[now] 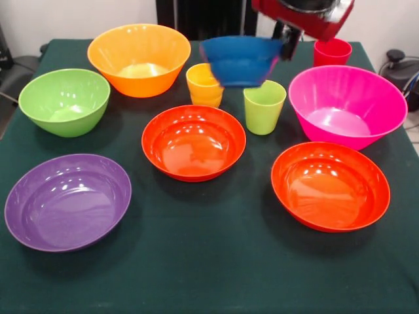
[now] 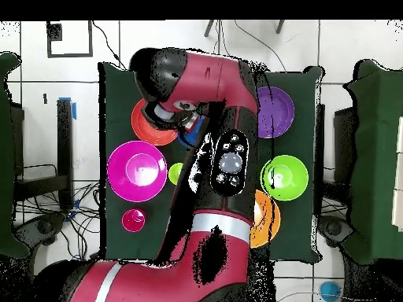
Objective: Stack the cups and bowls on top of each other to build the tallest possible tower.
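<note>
A: What lies nearest the camera on the green table (image 1: 216,261)?

B: In the front view, the purple bowl (image 1: 67,201) at the near left and a shallow red-orange bowl (image 1: 330,186) at the near right, well apart. Both are empty and upright.

A: And behind those?

B: A second red-orange bowl (image 1: 194,142) sits in the middle. Just behind it stand the nested yellow-orange cups (image 1: 204,86) and the lime green cup (image 1: 264,106), side by side and upright. The green bowl (image 1: 65,101) is at the left, and the magenta bowl (image 1: 347,106) at the right.

A: Farther back?

B: The deep orange bowl (image 1: 139,59) is at the far left, and the red cup (image 1: 332,52) stands behind the magenta bowl.

A: Is there any tower?

B: Just the yellow-orange cups, nested one inside another; every other bowl and cup on the cloth sits on its own.

A: Where is the blue bowl (image 1: 240,60)?

B: Off the table, tilted slightly, hanging above and just in front of the near cups. The gripper (image 1: 287,40) is clamped on its right rim, with the red arm (image 1: 308,13) coming down from the top edge.

A: Does the overhead view add anything?

B: The arm (image 2: 220,102) covers the table's middle there. The gripper's fingers are hidden, and only a sliver of blue shows beneath it.
</note>
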